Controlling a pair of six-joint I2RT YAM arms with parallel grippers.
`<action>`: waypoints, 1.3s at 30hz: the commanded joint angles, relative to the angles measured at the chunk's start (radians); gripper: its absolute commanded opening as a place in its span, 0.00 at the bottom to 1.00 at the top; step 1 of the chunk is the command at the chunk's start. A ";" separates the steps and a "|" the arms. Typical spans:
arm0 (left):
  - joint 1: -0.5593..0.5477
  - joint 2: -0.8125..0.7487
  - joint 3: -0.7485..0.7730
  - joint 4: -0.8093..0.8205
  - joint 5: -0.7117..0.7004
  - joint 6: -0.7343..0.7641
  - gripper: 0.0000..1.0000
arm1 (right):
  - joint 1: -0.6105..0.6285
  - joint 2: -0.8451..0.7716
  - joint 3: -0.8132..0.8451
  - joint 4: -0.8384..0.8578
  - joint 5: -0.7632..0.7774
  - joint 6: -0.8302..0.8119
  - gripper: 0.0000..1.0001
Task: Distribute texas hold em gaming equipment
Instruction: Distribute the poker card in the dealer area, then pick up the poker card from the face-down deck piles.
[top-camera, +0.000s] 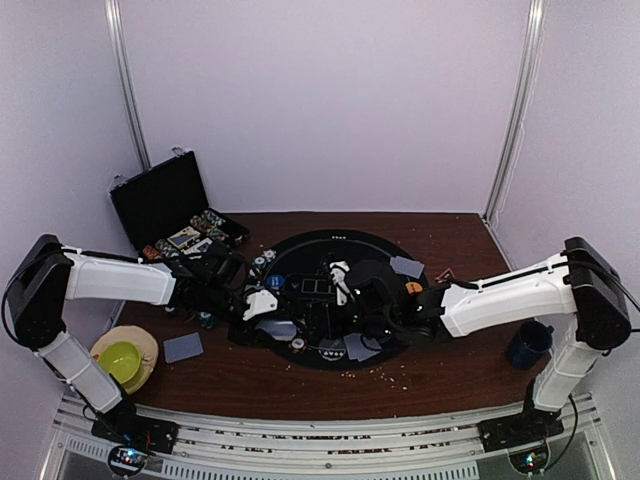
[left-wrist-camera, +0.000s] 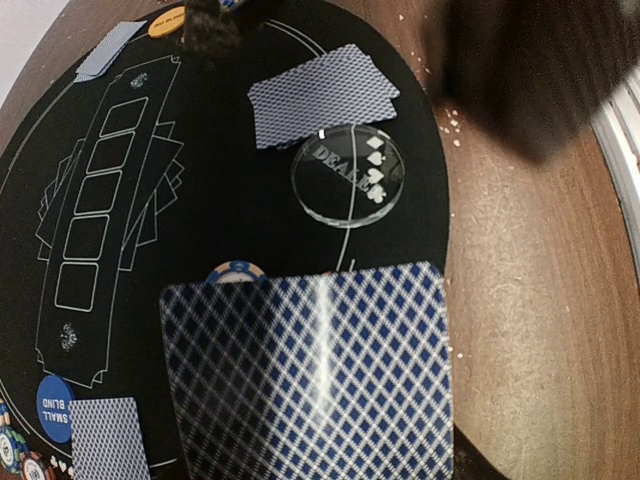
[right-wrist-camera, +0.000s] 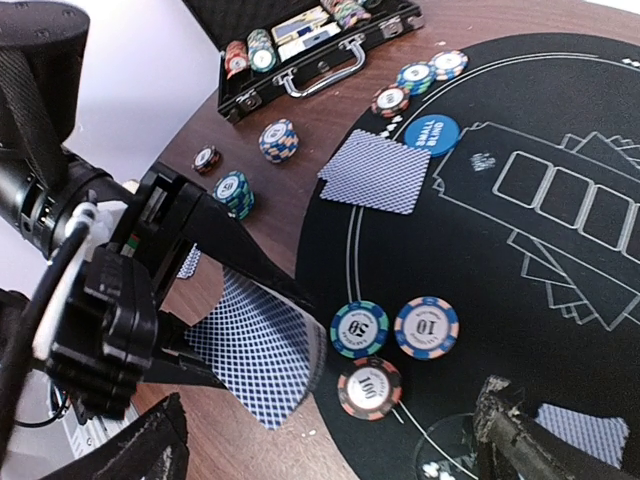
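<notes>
- My left end effector (right-wrist-camera: 255, 335) is clamped on a thin stack of blue-backed playing cards (left-wrist-camera: 310, 380) at the near-left edge of the black mat (right-wrist-camera: 600, 330).
- My right end effector (right-wrist-camera: 330, 425) hangs over the mat, jaws wide apart, gripping nothing.
- Three poker chips (right-wrist-camera: 359, 329) lie together on the mat, just beside the held cards.
- The clear dealer disc (left-wrist-camera: 348, 175) sits on the mat.
- Farther out are the small blind button (right-wrist-camera: 432, 133), chip stacks (right-wrist-camera: 278, 140) on the counter (right-wrist-camera: 480, 25), and the black case (right-wrist-camera: 300, 75).

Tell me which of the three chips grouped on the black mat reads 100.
The black-and-pink chip, lowest of the three in the right wrist view. The green-edged chip above it reads 50, and the blue-and-orange chip reads 10.
</notes>
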 joint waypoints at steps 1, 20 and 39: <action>-0.004 -0.033 -0.002 0.039 0.024 -0.002 0.52 | 0.003 0.070 0.080 -0.019 -0.070 -0.039 0.98; -0.005 -0.042 -0.007 0.034 0.044 0.007 0.52 | -0.110 0.259 0.134 0.196 -0.413 0.017 0.85; -0.005 -0.034 -0.004 0.030 0.047 0.010 0.52 | -0.189 0.289 0.076 0.261 -0.465 0.061 0.45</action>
